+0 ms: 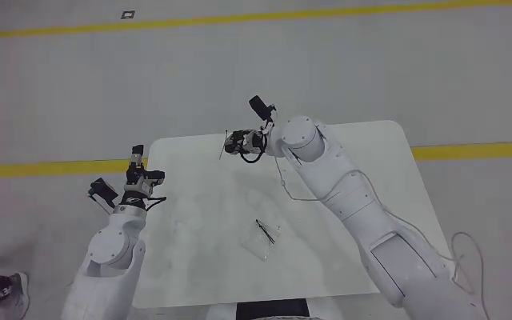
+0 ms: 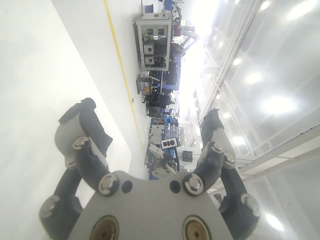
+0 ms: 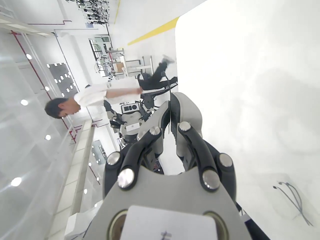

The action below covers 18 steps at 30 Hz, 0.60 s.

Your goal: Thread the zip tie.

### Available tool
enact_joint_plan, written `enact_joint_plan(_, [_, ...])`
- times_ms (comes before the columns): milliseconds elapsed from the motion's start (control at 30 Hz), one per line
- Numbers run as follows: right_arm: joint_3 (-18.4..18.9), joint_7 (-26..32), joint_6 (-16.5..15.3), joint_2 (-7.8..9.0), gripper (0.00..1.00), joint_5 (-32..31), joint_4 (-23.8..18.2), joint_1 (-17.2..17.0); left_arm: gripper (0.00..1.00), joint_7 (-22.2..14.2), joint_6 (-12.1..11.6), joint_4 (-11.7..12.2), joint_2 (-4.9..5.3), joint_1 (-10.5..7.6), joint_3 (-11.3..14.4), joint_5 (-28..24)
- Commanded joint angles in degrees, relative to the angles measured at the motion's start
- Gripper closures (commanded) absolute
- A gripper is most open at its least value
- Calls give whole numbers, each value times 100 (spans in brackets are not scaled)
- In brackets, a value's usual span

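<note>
Passage over table (image 1: 192, 240) either side of bag (image 1: 258, 246) of zip ties (image 1: 265, 231)

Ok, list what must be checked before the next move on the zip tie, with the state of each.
1. Right gripper shut on the zip tie: ok; its wrist view shows the thin strand between the closed fingers.
2. Left gripper open and empty, ready to receive: ok.
3. Left gripper close enough to the tie: not ok; it hangs at the left edge of the table, well apart from the tie.
4. Which end of the tie, head or tail, sticks out: cannot tell.
5. Clear bag of spare ties lying flat, apart from both grippers: ok.
</note>
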Motion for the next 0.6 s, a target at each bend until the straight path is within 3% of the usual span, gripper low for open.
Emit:
enact_joint_plan(0, [-1,0,0,2,100,-9,-5,-2,0,0,0,0,0,0,0,0])
enact_joint_plan(200, [-3,-83,-25,4,100,-17,-29,-56,0,0,0,0,0,0,0,0])
enact_joint_plan(267, [29,-169,0,12,100,27,-63,-118,0,-94,-159,29,17,-21,23,470])
enact_joint_plan(433, [139,-135,0,37,100,114,143,-62,0,-257,-1167,289,80,-18,25,2258])
enact_joint_plan(567, [203,-96,0,42,100,201,327,37,0,-317,-1819,464,108,-37,-4,3058])
